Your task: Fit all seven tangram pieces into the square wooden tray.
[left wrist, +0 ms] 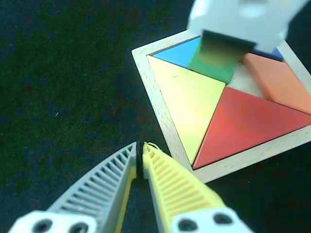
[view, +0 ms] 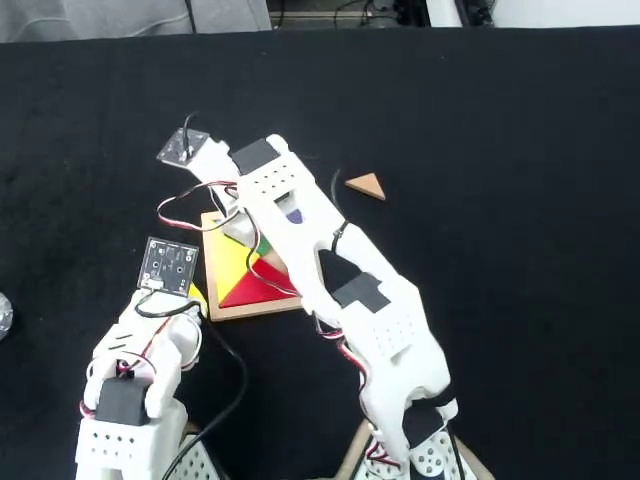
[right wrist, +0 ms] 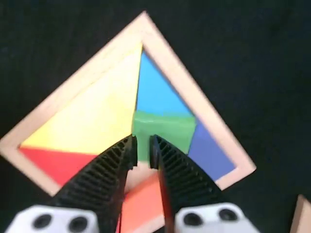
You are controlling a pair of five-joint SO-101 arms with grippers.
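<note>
The right gripper (right wrist: 141, 145) is held just over the green square (right wrist: 163, 128) in the tray (right wrist: 199, 104), jaws a little apart, nothing gripped. The left gripper (left wrist: 141, 160) is closed tight beside the tray. 1 triangle (view: 366, 185) lies outside; it should be turned to match the gap.

Left arm (view: 140, 360) tucked back, near left. Left gripper (left wrist: 141, 151) slanting down, fingers pressed together. Right arm (view: 340, 270) stretched forward and somewhat left from near-centre base. Right gripper (right wrist: 142, 144) pointing down, fingers slightly apart.
</note>
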